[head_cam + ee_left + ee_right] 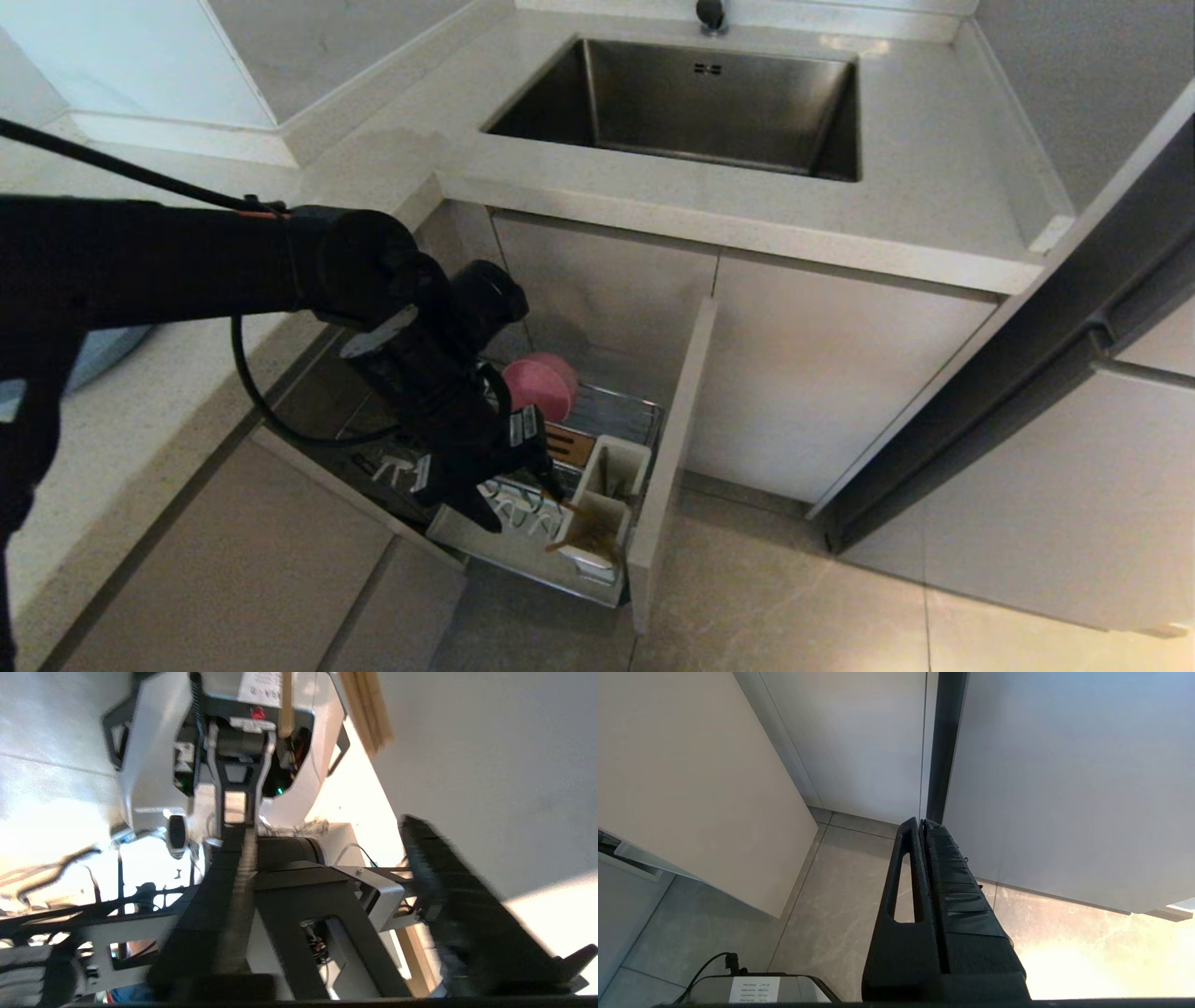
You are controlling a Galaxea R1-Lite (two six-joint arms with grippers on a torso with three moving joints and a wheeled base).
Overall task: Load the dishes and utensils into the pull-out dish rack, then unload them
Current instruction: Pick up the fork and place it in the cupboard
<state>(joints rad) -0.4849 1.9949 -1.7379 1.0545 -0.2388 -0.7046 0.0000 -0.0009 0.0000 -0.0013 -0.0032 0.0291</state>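
The pull-out dish rack (644, 420) stands drawn out of the cabinet under the left counter. A pink bowl (541, 385) stands on edge in its back part. Light-wood chopsticks (581, 532) lean out of the front white utensil cup (597, 546). My left gripper (523, 490) reaches down into the rack just beside those cups. In the left wrist view the left gripper (322, 826) is open, its fingers (233, 896) wide apart with nothing between them. A pale-blue plate (107, 355) shows on the counter at the far left, mostly hidden by my arm. My right gripper (922, 823) hangs shut above the floor.
The steel sink (691, 103) is set in the white counter (840, 224) beyond the rack. The rack's beige front panel (667, 467) stands out over the tiled floor (794, 597). A dark open door edge (1008, 392) slants at the right.
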